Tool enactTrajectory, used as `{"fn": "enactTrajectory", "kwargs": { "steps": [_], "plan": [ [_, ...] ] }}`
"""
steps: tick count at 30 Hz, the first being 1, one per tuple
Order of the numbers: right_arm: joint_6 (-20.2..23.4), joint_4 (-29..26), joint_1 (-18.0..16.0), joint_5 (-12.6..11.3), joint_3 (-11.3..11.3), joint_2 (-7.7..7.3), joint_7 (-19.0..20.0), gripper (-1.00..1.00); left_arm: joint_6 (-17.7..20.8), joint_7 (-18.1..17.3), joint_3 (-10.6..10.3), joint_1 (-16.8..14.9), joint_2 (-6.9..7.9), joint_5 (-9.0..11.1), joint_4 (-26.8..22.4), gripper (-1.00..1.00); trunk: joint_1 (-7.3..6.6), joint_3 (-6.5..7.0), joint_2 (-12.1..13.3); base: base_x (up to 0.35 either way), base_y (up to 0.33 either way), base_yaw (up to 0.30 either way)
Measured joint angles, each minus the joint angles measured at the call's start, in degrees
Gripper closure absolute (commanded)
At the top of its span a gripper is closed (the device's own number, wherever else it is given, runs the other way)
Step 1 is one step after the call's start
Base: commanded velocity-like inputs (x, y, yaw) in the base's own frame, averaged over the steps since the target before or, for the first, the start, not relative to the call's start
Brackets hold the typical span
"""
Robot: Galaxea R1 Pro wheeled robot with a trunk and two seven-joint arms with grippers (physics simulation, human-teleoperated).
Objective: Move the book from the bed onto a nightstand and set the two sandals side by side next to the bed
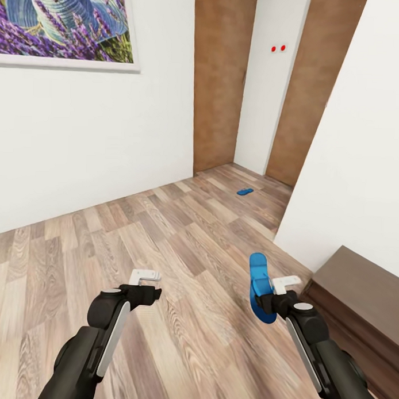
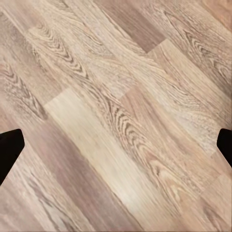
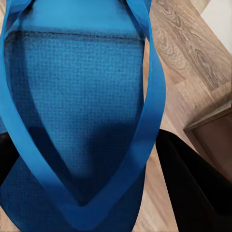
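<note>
— Fingers first: what does each gripper have?

— On the right gripper the fingers are clamped on a blue sandal, held up off the wood-plank floor with its toe pointing back toward the robot. From the right wrist camera the sandal sits very close, its textured sole and V-shaped strap across most of the picture, with a dark finger against its edge.

— And the left?

— The left gripper holds nothing. Its two dark fingertips sit at opposite edges of the left wrist picture, spread wide apart, with bare plank floor between them.

— Where is the other sandal?

— The second sandal lies flat on the floor far ahead, near the wooden doorway at the far end, well apart from the one being carried.

— Anything of the furniture?

— A low dark brown wooden piece stands at the near right, against the white wall, just beside the right arm. I cannot tell what it is. On the left wall hangs a framed lavender picture.
</note>
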Motion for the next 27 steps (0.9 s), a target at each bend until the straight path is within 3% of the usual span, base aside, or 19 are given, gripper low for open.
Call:
{"fn": "enactTrajectory", "kwargs": {
  "steps": [16,27],
  "plan": [
    [-0.25,0.01,0.01,0.18,0.00,0.06,-0.01,1.00,0.00,0.00,0.00,0.05,0.00,0.00,0.00,-1.00,0.00,0.00,0.00,0.303,0.201,-0.008],
    [-0.26,0.00,0.02,0.08,-0.02,0.06,0.00,1.00,0.00,0.00,-0.01,0.01,0.00,0.00,0.02,-1.00,0.00,0.00,0.00,0.302,0.201,-0.248]
  ]
}}
